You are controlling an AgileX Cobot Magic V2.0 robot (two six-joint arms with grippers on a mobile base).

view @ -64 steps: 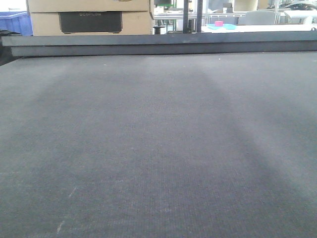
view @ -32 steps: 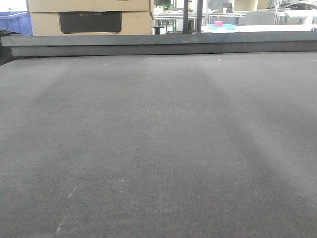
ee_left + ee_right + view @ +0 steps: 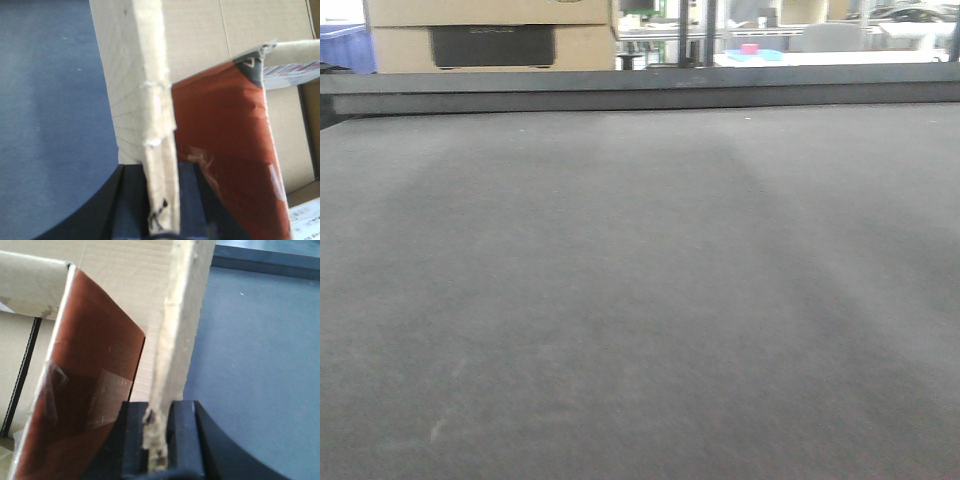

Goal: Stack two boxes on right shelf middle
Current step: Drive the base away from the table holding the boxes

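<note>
Evidently the job is at its carrying stage, well short of the finish. The left jaws are pinching the raw edge of an upright cardboard flap [image 3: 150, 75], and the right jaws are pinching the opposite flap [image 3: 182, 315]. Between them sits what looks like one open box [image 3: 200, 30], its red-brown inner flaps [image 3: 220, 140] leaning inward (one carries clear tape in the right wrist view). Dark grey surface [image 3: 640, 300] shows outside each grip and fills the front view, where neither arm nor the held box appears. Whether the box rests on that surface or hangs above it, I cannot tell. No steel shelf is in view and the second box cannot be picked out, so placing and stacking both seem left to do.
</note>
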